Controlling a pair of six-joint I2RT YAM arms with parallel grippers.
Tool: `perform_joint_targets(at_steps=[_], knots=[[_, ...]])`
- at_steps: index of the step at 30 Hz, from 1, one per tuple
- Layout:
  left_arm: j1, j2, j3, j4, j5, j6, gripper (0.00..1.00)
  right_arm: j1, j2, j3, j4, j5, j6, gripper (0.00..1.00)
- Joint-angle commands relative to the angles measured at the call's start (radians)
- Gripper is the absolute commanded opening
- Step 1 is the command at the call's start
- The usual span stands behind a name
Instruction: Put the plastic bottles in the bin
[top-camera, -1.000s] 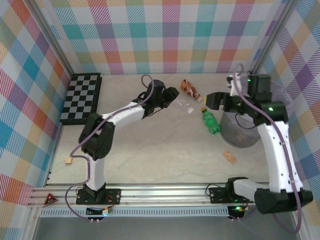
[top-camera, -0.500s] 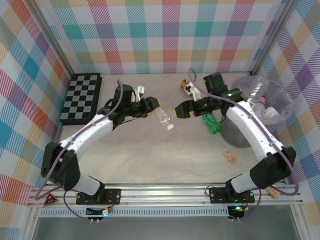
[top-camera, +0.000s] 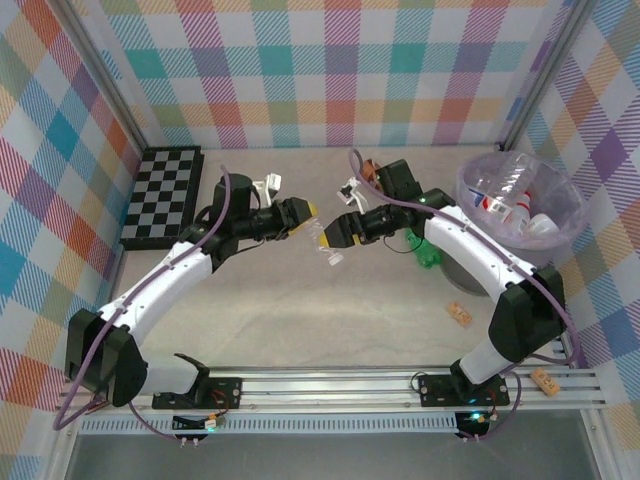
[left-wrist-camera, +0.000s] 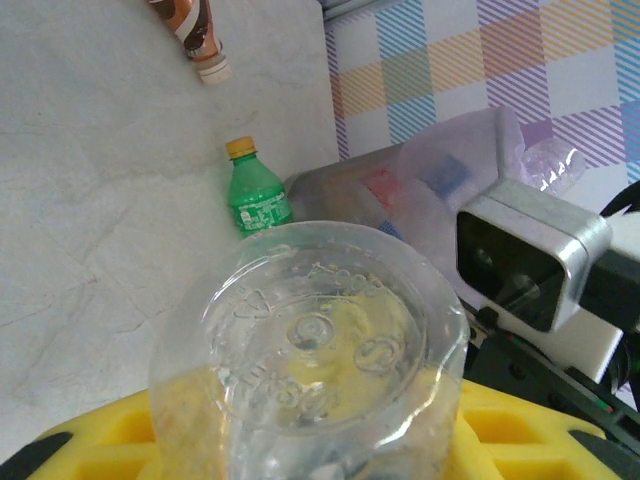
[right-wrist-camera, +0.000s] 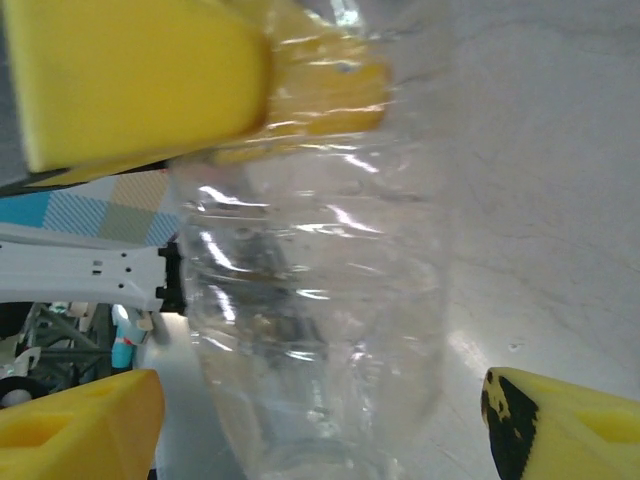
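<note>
A clear plastic bottle (top-camera: 326, 243) hangs above the table between both grippers. My left gripper (top-camera: 311, 220) is shut on it; its yellow pads (left-wrist-camera: 120, 440) press the bottle's base end (left-wrist-camera: 310, 330). My right gripper (top-camera: 336, 231) is open, its yellow fingers (right-wrist-camera: 80, 425) standing apart on either side of the same bottle (right-wrist-camera: 310, 300), not touching it. A green bottle (top-camera: 428, 252) (left-wrist-camera: 254, 194) lies by the bin (top-camera: 463, 190), which holds several bottles. A brown-wrapped bottle (top-camera: 372, 171) (left-wrist-camera: 189, 22) lies further back.
The chessboard (top-camera: 165, 195) lies at the far left. Small tan cork pieces sit on the table at the right (top-camera: 459, 313) and on the front rail (top-camera: 546, 379). The bin's bag (left-wrist-camera: 420, 175) bulges right of the green bottle.
The left gripper picked the clear bottle up and carried it towards the centre, closing tighter. The right arm swung from the bin to the bottle, jaws opening around it.
</note>
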Motion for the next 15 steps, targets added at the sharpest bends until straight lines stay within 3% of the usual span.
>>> perform_joint_targets(at_steps=[1,7,15], knots=[[-0.003,0.019,-0.021,0.096,0.036,-0.049,0.42,0.000,-0.013,-0.005,0.065,-0.083,0.024,0.82],[-0.011,0.051,-0.022,0.143,0.039,-0.068,0.42,0.001,0.007,-0.002,0.070,-0.105,0.053,0.76],[-0.015,0.082,-0.020,0.178,0.049,-0.089,0.47,-0.001,0.033,0.029,0.042,-0.106,0.049,0.61]])
